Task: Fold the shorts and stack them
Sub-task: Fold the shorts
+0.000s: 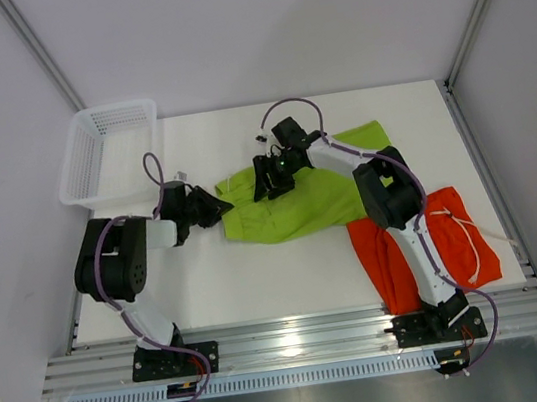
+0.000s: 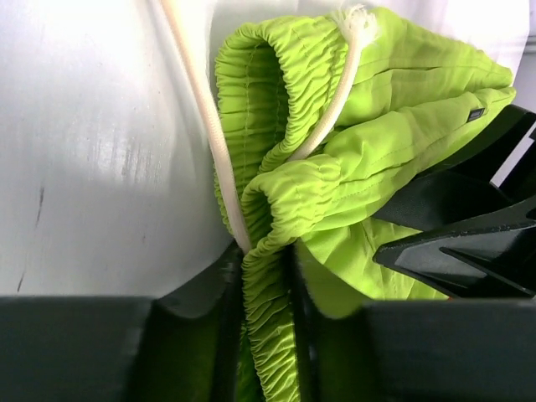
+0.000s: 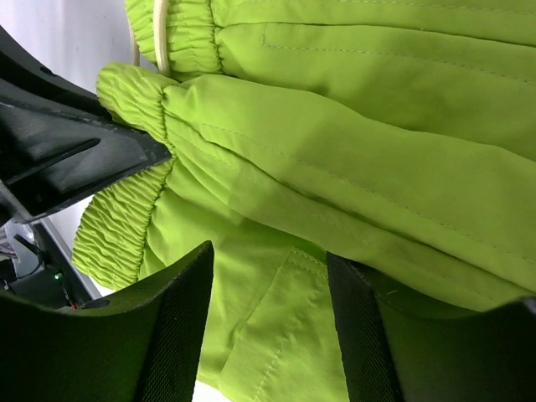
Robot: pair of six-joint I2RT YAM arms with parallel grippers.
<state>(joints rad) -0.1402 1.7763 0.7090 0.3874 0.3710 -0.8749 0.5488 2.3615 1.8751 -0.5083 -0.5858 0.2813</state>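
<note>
— While you're watching the far side, tell me: what is the left gripper (image 1: 211, 208) doing?

— It is clamping on the soft lime green shorts (image 1: 321, 201), pinching the gathered elastic waistband (image 2: 270, 335) between its two black fingers (image 2: 193, 335) at the garment's left end. Seen from its wrist, the band is bulging up out of a narrow gap.

— And the cord?

— A white woven drawstring (image 2: 205, 117) is trailing off that waistband and running across the white table top (image 1: 261, 283) beside the left finger.

— Where is the garment lying?

— It is sprawling across the middle of the table, toward the far side, with one leg reaching out to the right. A small dark logo tab (image 2: 476, 114) is showing on a hem.

— Is the right gripper (image 1: 273, 175) holding anything?

— It is sitting on the same shorts, just right of the left one. Its jaws are standing partly apart, and flat, unbunched green cloth is filling the space between them. I am not seeing a pinch there.

— What about the other pair?

— The bright orange shorts (image 1: 379, 265) are lying rumpled at the near right, partly under the right arm and right up against the green pair's near right edge.

— Anything else?

— A white plastic mesh basket (image 1: 114, 111) is sitting at the far left corner, apart from both garments.
</note>
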